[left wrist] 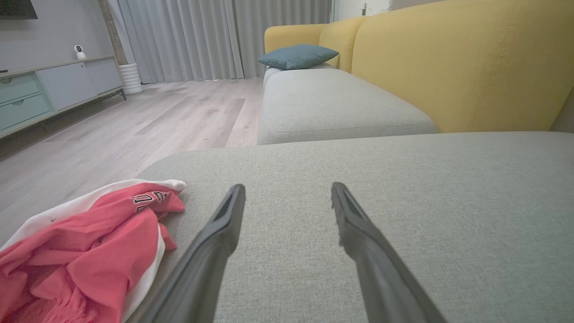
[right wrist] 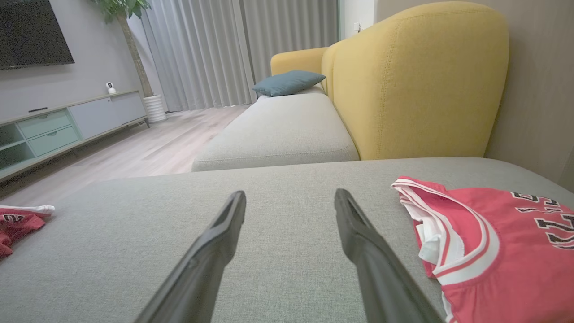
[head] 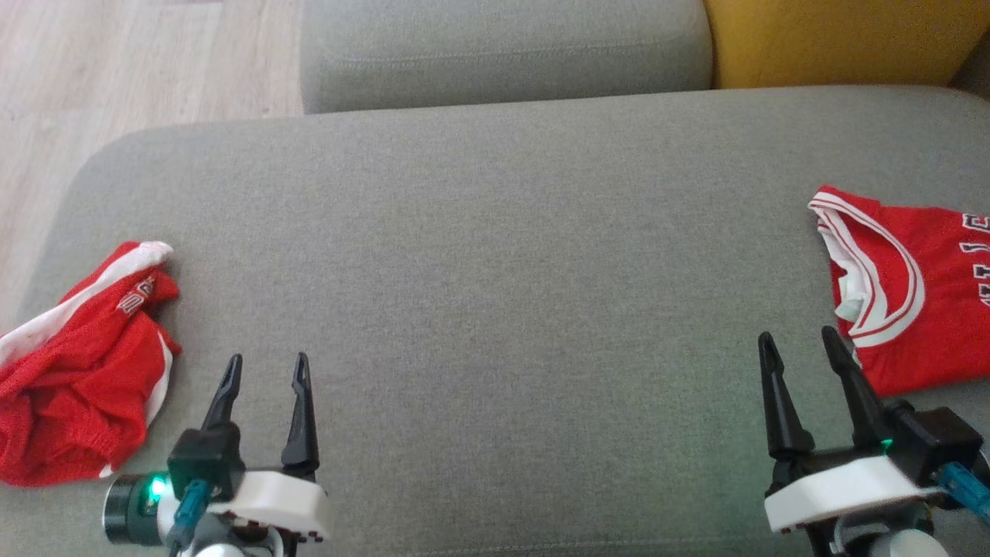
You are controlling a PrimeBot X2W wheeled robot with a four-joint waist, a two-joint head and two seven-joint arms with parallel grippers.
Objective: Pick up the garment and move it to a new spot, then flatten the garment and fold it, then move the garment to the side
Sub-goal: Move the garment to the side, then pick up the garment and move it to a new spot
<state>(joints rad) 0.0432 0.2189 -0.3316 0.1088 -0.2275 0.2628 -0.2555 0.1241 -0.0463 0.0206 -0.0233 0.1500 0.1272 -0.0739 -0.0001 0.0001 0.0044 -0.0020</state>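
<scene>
Red with white trim, the crumpled garment (head: 77, 379) lay at the left edge of the grey cushion (head: 495, 271). The left gripper (head: 267, 360) was over the cushion just beside it, jaws wide and empty. A folded red jersey (head: 920, 309) lay flat at the cushion's right edge, with the right gripper (head: 797, 335) next to it, also spread wide and holding nothing.

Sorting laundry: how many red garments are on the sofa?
2. A crumpled one lies at the left edge of the cushion, by the left claw; a flat jersey at its right edge, by the right claw. More may lie out of frame.
</scene>
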